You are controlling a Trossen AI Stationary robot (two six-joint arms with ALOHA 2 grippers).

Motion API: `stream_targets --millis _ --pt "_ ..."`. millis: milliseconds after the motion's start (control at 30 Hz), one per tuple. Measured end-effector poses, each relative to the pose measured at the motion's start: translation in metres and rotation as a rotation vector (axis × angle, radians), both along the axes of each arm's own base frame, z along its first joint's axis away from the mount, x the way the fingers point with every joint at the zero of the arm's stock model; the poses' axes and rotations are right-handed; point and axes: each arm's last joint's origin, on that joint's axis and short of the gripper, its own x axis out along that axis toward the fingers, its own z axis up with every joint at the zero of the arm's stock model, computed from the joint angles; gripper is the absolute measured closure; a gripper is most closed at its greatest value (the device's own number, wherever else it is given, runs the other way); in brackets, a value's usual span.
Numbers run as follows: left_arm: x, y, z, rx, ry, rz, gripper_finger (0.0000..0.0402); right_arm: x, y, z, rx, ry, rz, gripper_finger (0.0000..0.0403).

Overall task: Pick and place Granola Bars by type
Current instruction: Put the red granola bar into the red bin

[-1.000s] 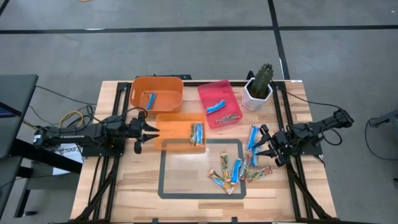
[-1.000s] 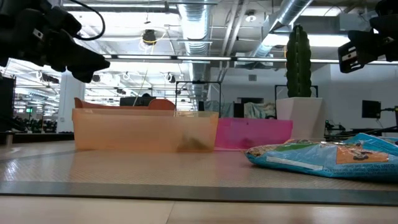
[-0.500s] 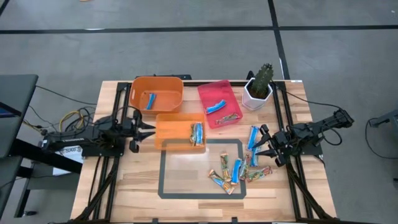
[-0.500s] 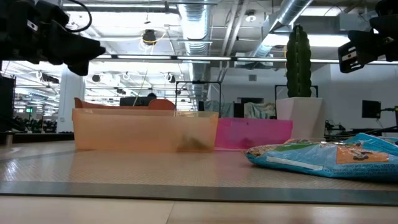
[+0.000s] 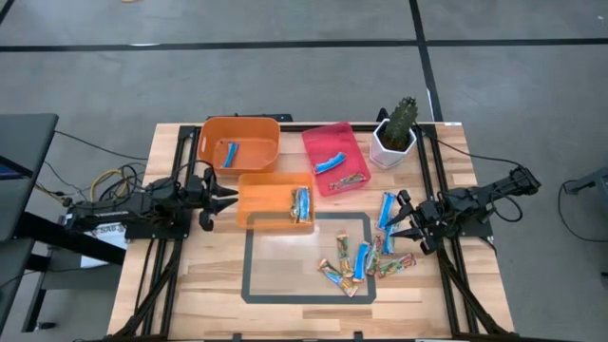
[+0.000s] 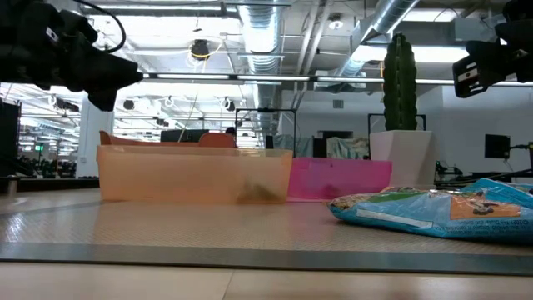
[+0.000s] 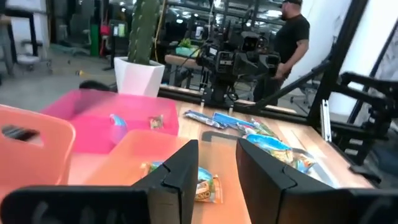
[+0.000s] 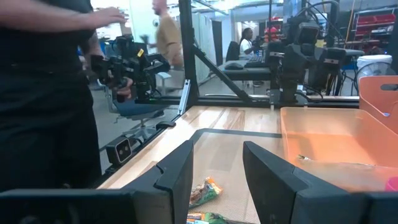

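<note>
Granola bars (image 5: pixel 366 258) lie mostly loose on the table (image 5: pixel 285 285), clustered at the right end of the taped rectangle (image 5: pixel 249 266), blue and tan ones mixed, a few reaching toward the right gripper (image 5: pixel 407 221). Others are binned: a blue one in the far orange bin (image 5: pixel 239 142), two in the pink bin (image 5: pixel 335 158), two in the near orange bin (image 5: pixel 275 200). The left gripper (image 5: pixel 213 202) hovers just left of the near orange bin, fingers parted narrowly, empty. The right gripper, also parted with nothing between its fingers, sits by the rightmost bars. A cactus (image 5: pixel 394 130) stands at the far right.
</note>
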Motion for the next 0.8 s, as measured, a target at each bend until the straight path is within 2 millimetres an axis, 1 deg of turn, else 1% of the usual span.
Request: stream_targets --millis 667,700,733,800 --pt "0.000 0.000 0.000 0.017 0.017 0.002 0.0301 0.000 0.000 0.001 0.001 -0.016 -0.006 0.0268" --pt "0.000 0.000 0.000 0.015 0.016 0.002 0.0301 0.000 -0.001 0.003 0.023 -0.023 -0.006 0.0269" --pt "0.000 0.000 0.000 0.015 0.016 0.002 0.0301 0.000 -0.001 0.006 0.084 -0.035 -0.004 0.0269" --pt "0.000 0.000 0.000 0.021 0.017 0.002 0.0301 -0.001 -0.001 0.015 0.282 -0.060 0.010 0.0271"
